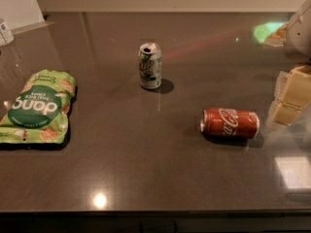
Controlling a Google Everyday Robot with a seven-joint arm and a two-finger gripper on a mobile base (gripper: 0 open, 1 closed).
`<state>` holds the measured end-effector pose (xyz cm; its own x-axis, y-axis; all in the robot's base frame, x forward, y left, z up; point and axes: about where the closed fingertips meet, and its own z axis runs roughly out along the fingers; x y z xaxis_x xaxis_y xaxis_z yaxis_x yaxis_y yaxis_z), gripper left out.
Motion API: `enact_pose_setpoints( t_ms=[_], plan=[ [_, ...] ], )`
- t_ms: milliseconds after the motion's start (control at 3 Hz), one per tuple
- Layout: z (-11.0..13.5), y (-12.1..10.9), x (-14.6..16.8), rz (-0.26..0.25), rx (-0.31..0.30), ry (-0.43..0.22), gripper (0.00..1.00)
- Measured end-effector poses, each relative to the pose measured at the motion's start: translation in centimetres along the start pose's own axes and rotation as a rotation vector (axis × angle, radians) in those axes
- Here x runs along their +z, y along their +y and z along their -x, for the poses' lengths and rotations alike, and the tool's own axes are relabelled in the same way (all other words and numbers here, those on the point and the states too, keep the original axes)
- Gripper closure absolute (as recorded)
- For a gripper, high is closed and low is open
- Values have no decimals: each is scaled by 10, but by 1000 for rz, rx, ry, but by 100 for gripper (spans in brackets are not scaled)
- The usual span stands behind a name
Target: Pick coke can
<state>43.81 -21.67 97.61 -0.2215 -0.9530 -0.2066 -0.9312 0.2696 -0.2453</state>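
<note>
– Okay, task item located?
– Red aluminium coke can (229, 123) with white script is seen lying on its side on the dark grey polished countertop (146, 178), right of centre, with a silver end turned left.
– Gripper?
– Cream-padded gripper (290, 97) is seen at the right edge, near the can, not touching. Spread fully open.
– Anything else logged?
– White-and-green drink can (150, 66) is noted upright, further back and left. Green snack bag (36, 107) is laid flat at far left — well apart from the red can.
</note>
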Motion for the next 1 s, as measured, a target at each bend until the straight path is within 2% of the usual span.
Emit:
enact_pose_setpoints(
  t_ms=[333,1000],
  plan=[
    [1,0,0,-3,-4,-1,0],
    [14,7,40,58,-55,-14,0]
  ],
)
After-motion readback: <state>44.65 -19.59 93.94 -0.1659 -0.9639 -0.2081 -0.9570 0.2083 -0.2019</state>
